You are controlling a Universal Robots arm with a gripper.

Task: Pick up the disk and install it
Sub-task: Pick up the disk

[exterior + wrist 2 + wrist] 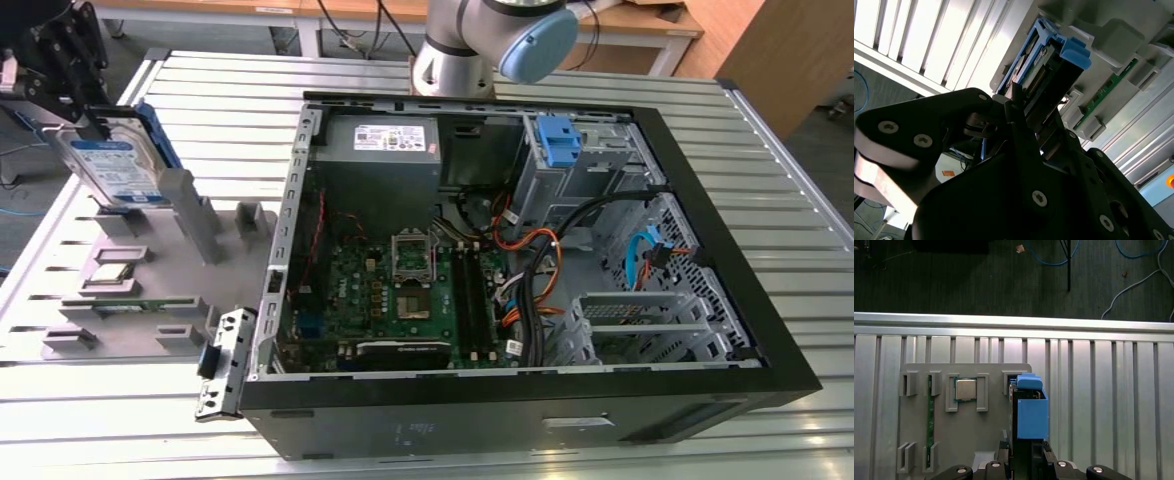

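Now the gripper (91, 118) sits in the upper left of the exterior view, fingers clamped on the top edge of the disk (114, 165). The disk stands nearly upright just below it, label facing out, blue rail (1031, 415) along its side. Its lower edge is right at the posts of the grey parts tray (174, 280); touching or clear, can't tell. Well apart, the open computer case (758, 320) fills the centre and right on the slatted metal table (787, 200).

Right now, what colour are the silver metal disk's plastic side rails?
The disk's side rails are blue; first wrist view.
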